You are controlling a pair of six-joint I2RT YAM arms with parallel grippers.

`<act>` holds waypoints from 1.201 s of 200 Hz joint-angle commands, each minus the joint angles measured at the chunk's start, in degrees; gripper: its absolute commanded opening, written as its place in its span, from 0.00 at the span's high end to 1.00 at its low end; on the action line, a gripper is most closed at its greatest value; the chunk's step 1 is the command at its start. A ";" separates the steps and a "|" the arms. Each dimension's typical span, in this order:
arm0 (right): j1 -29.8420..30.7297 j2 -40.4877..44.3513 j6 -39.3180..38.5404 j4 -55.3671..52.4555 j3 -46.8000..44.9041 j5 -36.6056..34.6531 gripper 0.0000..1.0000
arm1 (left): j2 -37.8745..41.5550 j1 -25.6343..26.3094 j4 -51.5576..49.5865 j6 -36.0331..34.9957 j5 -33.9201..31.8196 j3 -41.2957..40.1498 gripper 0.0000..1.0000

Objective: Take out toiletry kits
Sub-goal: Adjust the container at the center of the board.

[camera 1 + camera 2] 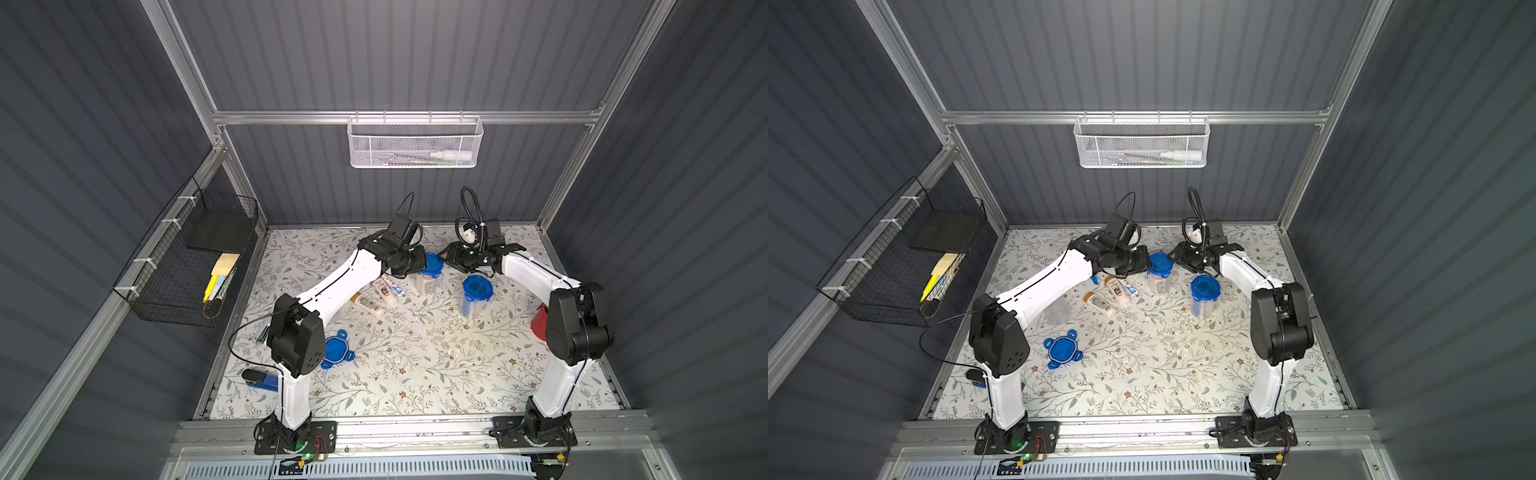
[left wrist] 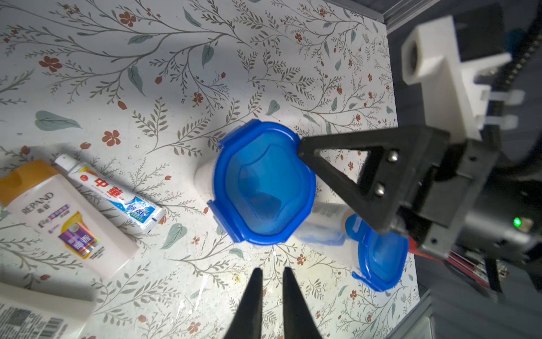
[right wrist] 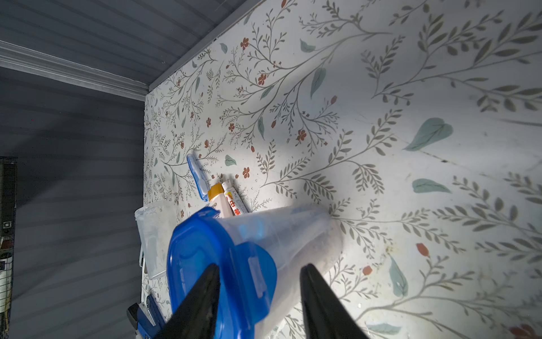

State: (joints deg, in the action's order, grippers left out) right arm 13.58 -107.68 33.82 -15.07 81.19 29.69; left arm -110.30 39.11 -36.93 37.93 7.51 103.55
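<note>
Lying loose at the far middle of the floral table [image 1: 415,374] are a white bottle [image 2: 67,217] with a tan cap, a toothpaste tube [image 2: 117,195] alongside it and a blue toothbrush [image 3: 195,176]. Just beside them stands a clear jar [image 2: 264,185] with its blue clip lid on. The right gripper [image 3: 261,265] straddles its top, but I cannot tell whether it is clamped. The left gripper [image 2: 272,270] hovers near, jaws almost together and empty. Ribbed grey walls enclose the table.

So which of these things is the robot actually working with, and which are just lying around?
Part of the job: white bottles, toothpaste tube and blue toothbrush, already out; two lidded jars, lids on; empty open jar; loose blue lid.

Just lying about: red cup; stapler; black wire basket; white mesh basket.
</note>
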 commanded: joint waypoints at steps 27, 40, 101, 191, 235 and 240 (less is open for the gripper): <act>-0.14 -1.90 0.45 0.13 3.15 1.63 0.51 | -0.24 2.08 -1.22 -0.82 1.40 -2.56 0.89; -0.07 -2.02 0.67 0.13 3.36 1.85 0.51 | -1.47 2.28 -1.13 -0.87 1.54 -2.39 0.90; -0.45 -0.88 0.48 -0.03 2.66 2.23 0.51 | -5.75 2.28 -0.86 -2.20 -0.84 1.67 0.94; -1.71 3.90 0.70 0.69 -0.67 2.56 0.51 | -8.08 0.96 -4.19 -4.51 -6.67 5.71 0.95; -2.16 4.15 1.38 0.93 -0.33 4.11 0.49 | -7.31 0.36 -4.51 -4.80 -7.98 3.86 0.95; -2.15 4.08 1.41 0.95 -0.25 4.23 0.49 | -7.17 0.27 -4.56 -4.92 -8.20 3.56 0.96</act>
State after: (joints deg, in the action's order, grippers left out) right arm 11.75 -104.27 34.59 -14.41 81.08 32.27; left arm -116.90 39.97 -39.86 34.48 1.15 107.94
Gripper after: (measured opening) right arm 0.501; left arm 0.047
